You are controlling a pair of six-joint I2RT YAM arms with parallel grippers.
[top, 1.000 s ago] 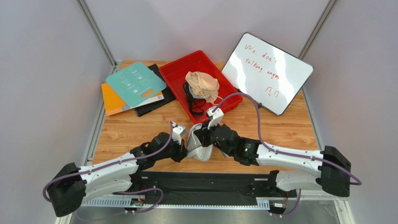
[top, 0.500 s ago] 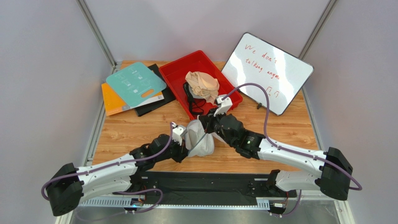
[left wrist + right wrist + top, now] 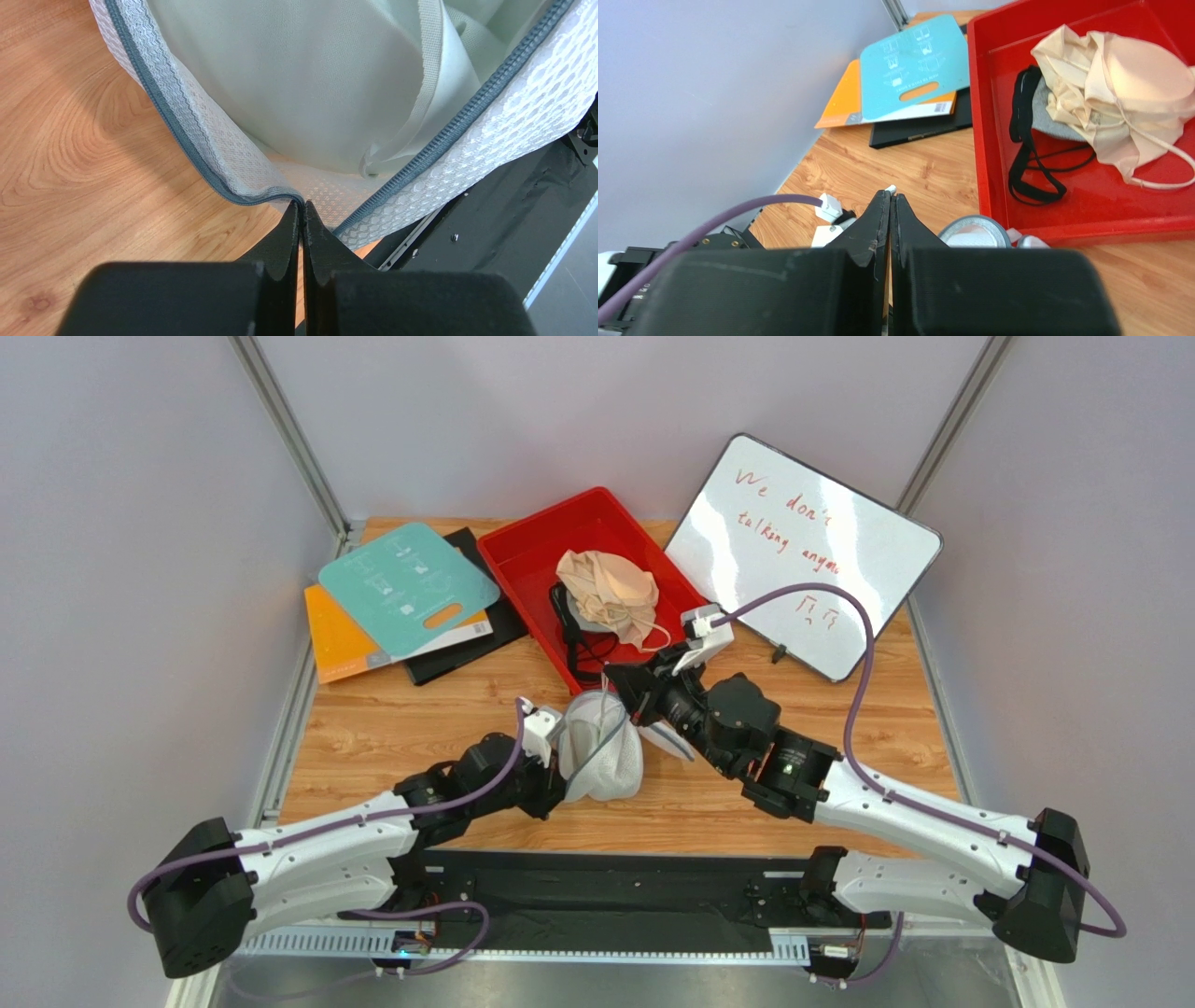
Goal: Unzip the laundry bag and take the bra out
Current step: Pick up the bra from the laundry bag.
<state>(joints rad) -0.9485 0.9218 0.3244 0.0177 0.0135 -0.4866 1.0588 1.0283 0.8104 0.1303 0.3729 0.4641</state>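
Note:
The laundry bag (image 3: 601, 745) is a white mesh pouch with a grey zipper band, lying on the wooden table between my arms. My left gripper (image 3: 551, 756) is shut on the bag's rim (image 3: 238, 189), seen in the left wrist view (image 3: 302, 205). The zipper stands parted and pale fabric (image 3: 302, 77) shows inside. My right gripper (image 3: 634, 703) is shut just past the bag, with a small white tab at its tips (image 3: 891, 190). The bag's grey rim (image 3: 969, 227) shows beneath it. The beige bra (image 3: 608, 594) lies bunched in the red tray (image 3: 526, 560), also in the right wrist view (image 3: 1120, 70).
A grey bra with black straps (image 3: 1029, 133) lies in the tray beside the beige one. A whiteboard (image 3: 800, 553) leans at the back right. Teal, orange and black boards (image 3: 407, 588) lie at the back left. A black mat (image 3: 617, 882) runs along the near edge.
My right gripper has moved up and right from the bag's side toward the tray. The bag has been drawn wider and its top pulled toward the tray. The left gripper keeps its hold.

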